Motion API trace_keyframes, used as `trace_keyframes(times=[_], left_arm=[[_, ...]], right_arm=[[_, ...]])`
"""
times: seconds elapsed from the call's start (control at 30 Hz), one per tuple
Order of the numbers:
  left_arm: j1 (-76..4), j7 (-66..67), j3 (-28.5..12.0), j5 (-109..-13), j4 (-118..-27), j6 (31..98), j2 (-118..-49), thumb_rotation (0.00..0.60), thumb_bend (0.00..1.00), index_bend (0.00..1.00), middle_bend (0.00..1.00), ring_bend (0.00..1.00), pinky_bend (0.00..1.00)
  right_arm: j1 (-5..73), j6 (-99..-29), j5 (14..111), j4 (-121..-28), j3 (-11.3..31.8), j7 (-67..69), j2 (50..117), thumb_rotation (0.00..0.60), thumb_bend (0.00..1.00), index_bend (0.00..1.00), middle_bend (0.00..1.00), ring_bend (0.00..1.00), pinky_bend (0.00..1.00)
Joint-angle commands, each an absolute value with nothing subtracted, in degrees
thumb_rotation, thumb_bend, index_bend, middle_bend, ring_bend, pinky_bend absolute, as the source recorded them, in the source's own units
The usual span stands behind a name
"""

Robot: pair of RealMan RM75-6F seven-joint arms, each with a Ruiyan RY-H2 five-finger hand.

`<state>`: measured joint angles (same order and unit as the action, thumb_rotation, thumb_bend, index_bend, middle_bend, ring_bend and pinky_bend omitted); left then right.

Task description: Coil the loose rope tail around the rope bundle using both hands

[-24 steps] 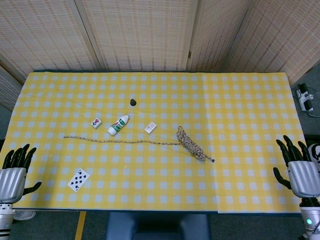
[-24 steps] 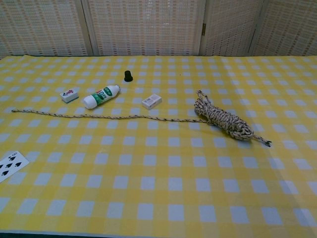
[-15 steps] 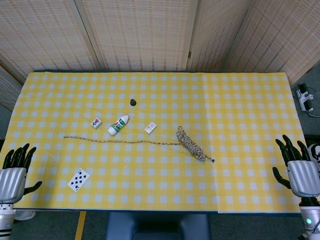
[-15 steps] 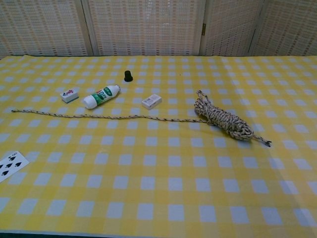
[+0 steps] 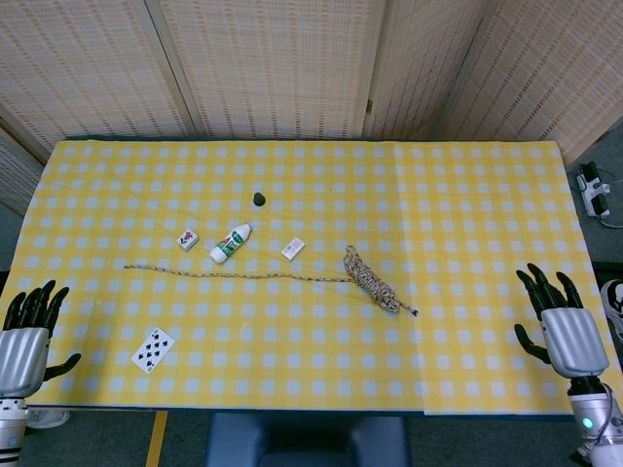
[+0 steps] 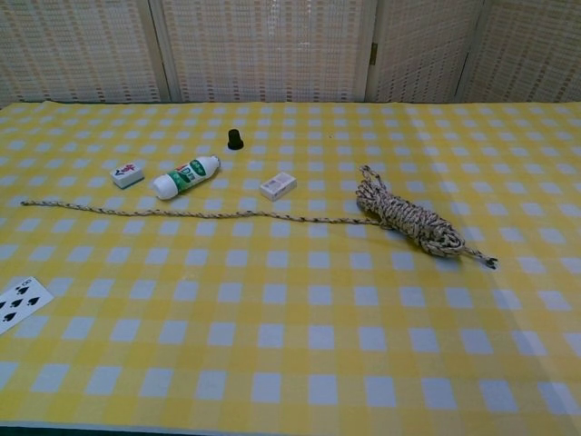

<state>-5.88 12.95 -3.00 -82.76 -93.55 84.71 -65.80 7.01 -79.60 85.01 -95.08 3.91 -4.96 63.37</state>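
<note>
A speckled rope bundle point(image 5: 372, 279) point(image 6: 406, 221) lies right of the table's middle. Its loose tail point(image 5: 234, 274) point(image 6: 191, 213) runs straight out to the left across the yellow checked cloth. My left hand point(image 5: 26, 336) hangs at the table's front left corner, fingers spread, holding nothing. At the front right edge my right hand point(image 5: 557, 325) is spread the same way and empty. Both hands are far from the rope. The chest view shows neither hand.
Behind the tail lie a small tile point(image 5: 188, 239) point(image 6: 128, 175), a white bottle with a green label point(image 5: 231, 242) point(image 6: 185, 176), a small white box point(image 5: 293, 249) point(image 6: 278, 185) and a black cap point(image 5: 259, 199) point(image 6: 235, 139). A playing card point(image 5: 153, 349) point(image 6: 18, 302) lies front left.
My right hand has shifted left, inward over the table. The left hand has barely moved. The rope lies as before.
</note>
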Motion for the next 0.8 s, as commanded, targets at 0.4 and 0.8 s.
trace_keyframes(times=[0.4,0.8], left_arm=[[-5.37,11.74,-2.77,-83.19,-94.1,85.24,-64.99,0.6,0.15,0.1,0.0,0.0,0.0],[-4.69,10.27,-2.46,-83.34,-95.13,85.67,-64.23,0.6,0.15,0.1,0.0,0.0,0.0]], right_arm=[[16.6,-66.52,80.66,-98.2,6.26,-7.74,70.32,0.6,0.41,0.0,0.01,0.07,0.01],[24.56,-60.34,67.91,-95.88,11.04,-16.88,80.76,0.6,0.29,0.0,0.0,0.0,0.01]])
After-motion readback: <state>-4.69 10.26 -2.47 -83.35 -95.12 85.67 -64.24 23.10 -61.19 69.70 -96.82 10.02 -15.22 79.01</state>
